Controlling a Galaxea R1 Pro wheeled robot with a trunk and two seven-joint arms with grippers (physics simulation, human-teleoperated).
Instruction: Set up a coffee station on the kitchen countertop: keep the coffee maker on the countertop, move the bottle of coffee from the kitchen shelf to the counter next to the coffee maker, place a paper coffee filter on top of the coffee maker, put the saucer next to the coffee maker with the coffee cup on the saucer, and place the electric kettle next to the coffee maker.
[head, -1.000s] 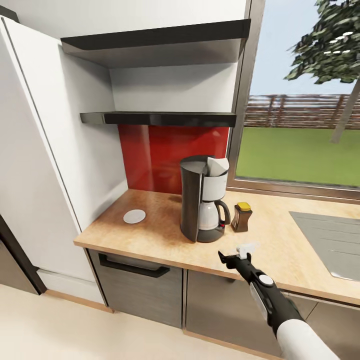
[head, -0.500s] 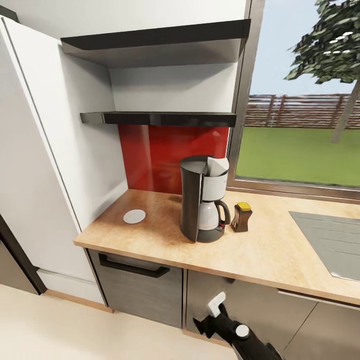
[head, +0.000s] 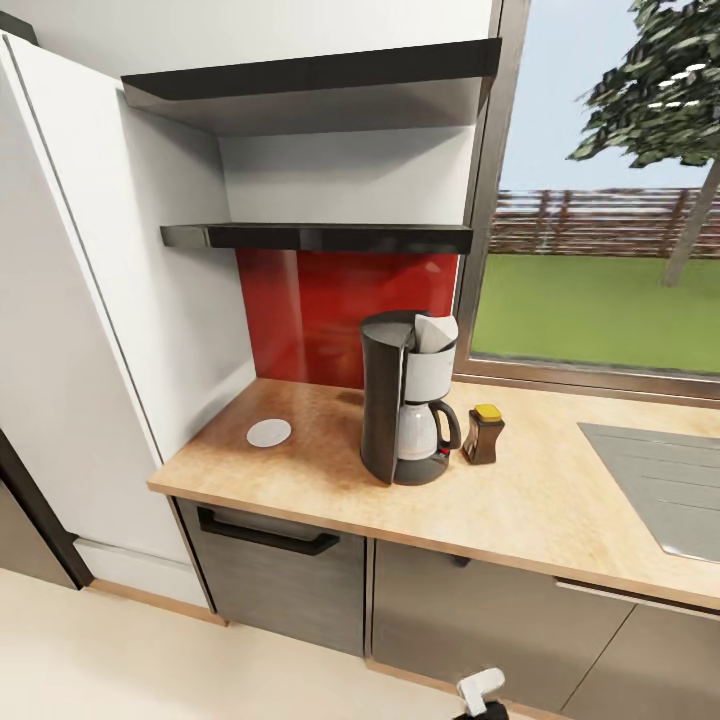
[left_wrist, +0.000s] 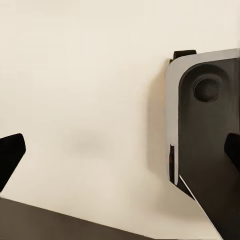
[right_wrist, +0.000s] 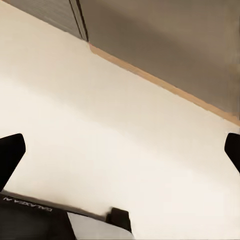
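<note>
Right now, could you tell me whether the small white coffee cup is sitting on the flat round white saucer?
No, the flat round white saucer lies bare on the tan countertop.

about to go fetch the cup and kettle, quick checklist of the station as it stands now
1. coffee maker upright on the kitchen countertop: ok
2. bottle of coffee beside the maker: ok
3. Paper filter on top of the maker: cannot tell
4. saucer next to the maker: ok, lies to its left
5. left hand empty and open: ok
6. right hand empty and open: ok
</note>
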